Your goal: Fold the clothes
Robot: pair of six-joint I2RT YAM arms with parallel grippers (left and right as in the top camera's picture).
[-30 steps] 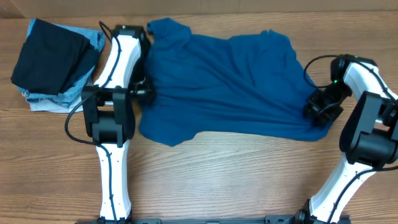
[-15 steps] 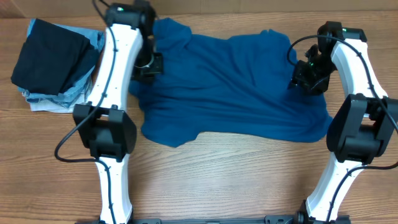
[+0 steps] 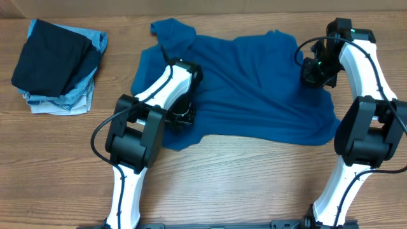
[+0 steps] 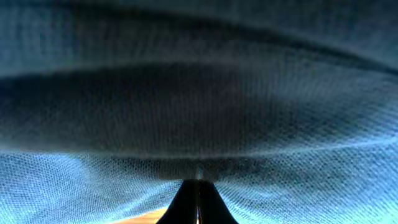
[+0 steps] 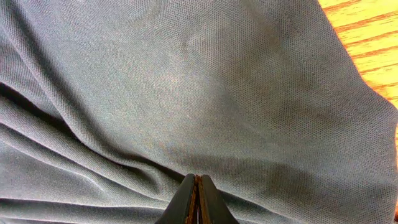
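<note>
Wrinkled royal-blue T-shirt point(image 3: 254, 89) lies spread; left pincer clamped onto it, right pincer shut and empty above it.

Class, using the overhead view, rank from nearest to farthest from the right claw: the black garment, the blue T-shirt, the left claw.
1. Blue T-shirt, directly beneath the right claw.
2. Left claw, on the shirt's left part.
3. Black garment, far left.

Matt fine-mesh knit T-shirt point(image 5: 186, 81) on smooth wood-grain table point(image 3: 241, 184)
</note>
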